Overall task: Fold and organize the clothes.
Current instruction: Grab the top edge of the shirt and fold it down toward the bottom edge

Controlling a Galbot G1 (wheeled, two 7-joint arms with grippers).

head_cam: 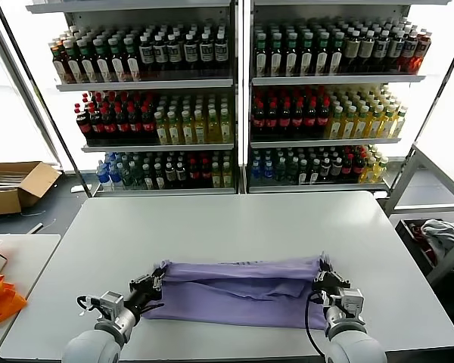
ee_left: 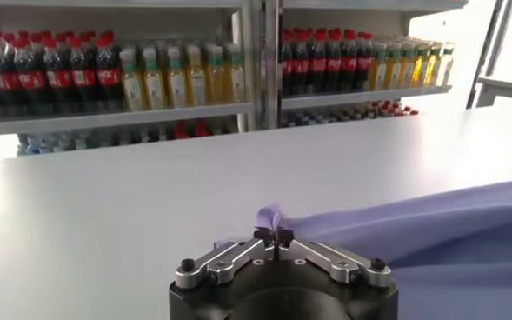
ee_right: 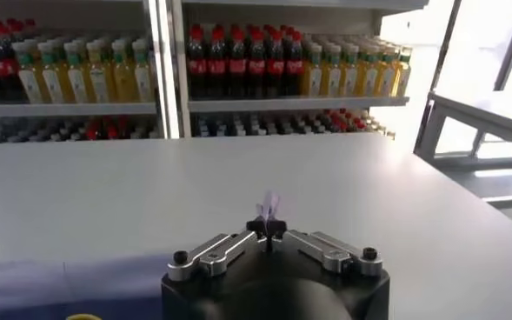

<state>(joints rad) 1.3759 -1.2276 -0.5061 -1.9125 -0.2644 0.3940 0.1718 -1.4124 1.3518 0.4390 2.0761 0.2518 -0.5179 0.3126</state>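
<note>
Mid-fold: your left hand (head_cam: pixel 153 283) and right hand (head_cam: pixel 322 278) each pinch an end of the T-shirt (head_cam: pixel 238 291), lying near on the worktop (head_cam: pixel 234 227). Next, let go of both ends.

No lettering can be read anywhere: the labels on the bottles (head_cam: pixel 287 113) lining the shelves (head_cam: pixel 234 82) beyond the tabletop's far edge show only as bands of red, white and yellow, too small to make out.

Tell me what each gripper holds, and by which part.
Both hold the lavender T-shirt: the left gripper pinches a bit of fabric at its left end, the right gripper a bit at its right end.
</note>
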